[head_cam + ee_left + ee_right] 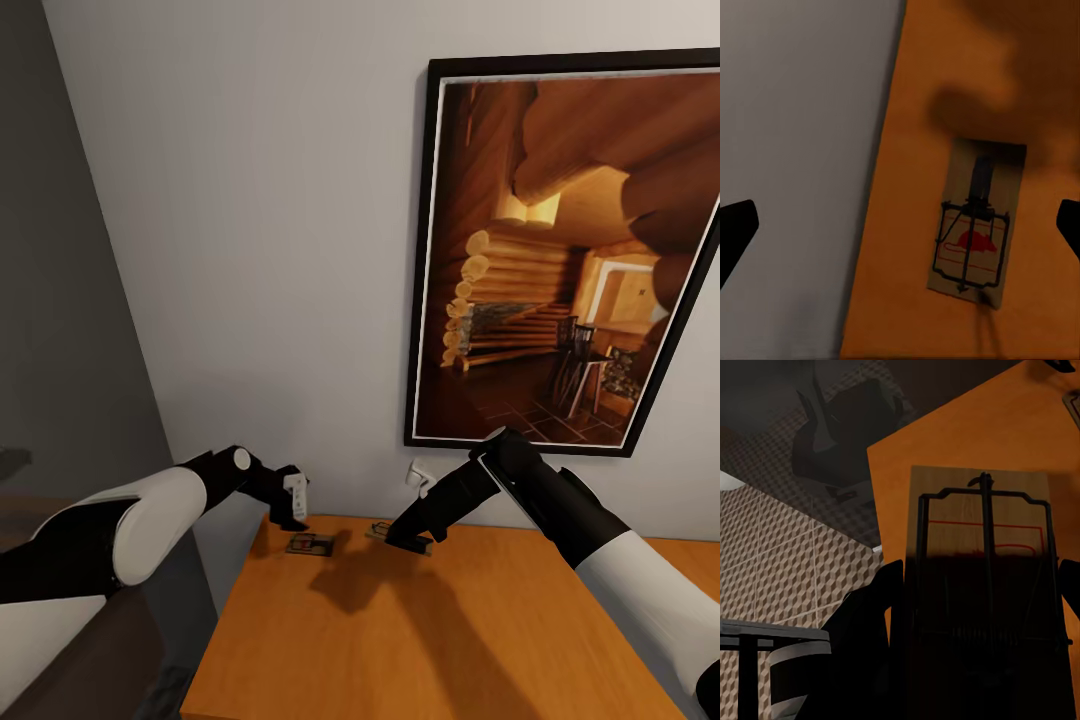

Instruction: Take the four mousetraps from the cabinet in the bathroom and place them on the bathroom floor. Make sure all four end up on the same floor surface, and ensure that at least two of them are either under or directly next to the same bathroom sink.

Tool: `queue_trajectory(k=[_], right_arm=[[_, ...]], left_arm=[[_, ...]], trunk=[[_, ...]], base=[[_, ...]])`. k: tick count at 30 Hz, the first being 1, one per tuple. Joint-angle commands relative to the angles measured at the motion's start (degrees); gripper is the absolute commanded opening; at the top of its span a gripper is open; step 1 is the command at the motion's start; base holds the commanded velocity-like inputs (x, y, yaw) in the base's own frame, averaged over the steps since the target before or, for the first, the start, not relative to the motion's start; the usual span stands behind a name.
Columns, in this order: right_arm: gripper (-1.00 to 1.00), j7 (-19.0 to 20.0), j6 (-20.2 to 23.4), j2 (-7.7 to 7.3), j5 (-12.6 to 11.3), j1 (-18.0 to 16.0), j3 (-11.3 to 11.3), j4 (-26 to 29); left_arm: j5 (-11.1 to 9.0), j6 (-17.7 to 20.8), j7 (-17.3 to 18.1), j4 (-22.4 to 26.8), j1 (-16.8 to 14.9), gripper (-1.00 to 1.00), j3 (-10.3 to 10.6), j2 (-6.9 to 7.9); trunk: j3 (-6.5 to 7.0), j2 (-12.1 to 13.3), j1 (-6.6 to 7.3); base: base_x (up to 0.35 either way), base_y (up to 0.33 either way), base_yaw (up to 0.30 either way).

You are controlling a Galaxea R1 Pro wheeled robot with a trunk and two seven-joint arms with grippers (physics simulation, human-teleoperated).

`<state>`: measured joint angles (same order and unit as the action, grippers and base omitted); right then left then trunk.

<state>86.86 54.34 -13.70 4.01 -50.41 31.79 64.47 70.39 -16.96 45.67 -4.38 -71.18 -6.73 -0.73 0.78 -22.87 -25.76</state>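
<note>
Two mousetraps show at the back edge of the orange cabinet top (450, 640). One mousetrap (310, 545) lies flat near the top's left corner, with a red mouse print and dark wire in the left wrist view (971, 240). My left gripper (297, 508) hovers just above it, open, its dark fingertips (736, 225) far apart on either side. The second mousetrap (400, 538) sits tilted between the fingers of my right gripper (410, 537), which is shut on it. In the right wrist view this trap (982, 525) stands close up over the cabinet top (967, 442).
A grey wall rises right behind the cabinet, with a large framed cabin picture (570, 250). The cube-patterned tile floor (780, 562) lies beyond the cabinet's left edge, with my dark base (847, 427) on it.
</note>
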Motion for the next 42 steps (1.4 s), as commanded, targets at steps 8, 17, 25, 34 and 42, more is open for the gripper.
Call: queue_trajectory(k=[8,17,25,34,42], right_arm=[[-1.00,0.60,0.77,-0.01,0.39,-0.04,0.03,0.04],[-1.00,0.60,0.77,-0.01,0.38,-0.04,0.03,0.02],[-1.00,0.60,0.76,-0.01,0.38,-0.04,0.03,0.04],[-1.00,0.60,0.77,-0.01,0.40,-0.04,0.03,0.03],[-1.00,0.60,0.77,-0.01,0.38,-0.04,0.02,0.03]], left_arm=[[2.16,-0.19,-0.43,-0.11,0.00,1.00,-0.55,0.03],[2.30,-0.18,-0.42,-0.11,0.01,1.00,-0.53,-0.01],[2.28,-0.26,-0.05,-0.11,0.06,1.00,-0.54,-0.06],[2.16,-0.53,0.17,-0.11,0.06,1.00,-0.56,-0.75],[1.89,-0.19,0.76,-0.11,0.08,1.00,-0.57,-0.78]], trunk=[[-0.03,-0.05,-0.03],[-0.03,-0.05,-0.03],[-0.03,-0.05,-0.03],[-0.03,-0.05,-0.03],[-0.03,-0.05,-0.03]], base=[[0.000,0.000,0.000],[0.000,0.000,0.000],[0.000,0.000,0.000],[0.000,0.000,0.000],[0.000,0.000,0.000]])
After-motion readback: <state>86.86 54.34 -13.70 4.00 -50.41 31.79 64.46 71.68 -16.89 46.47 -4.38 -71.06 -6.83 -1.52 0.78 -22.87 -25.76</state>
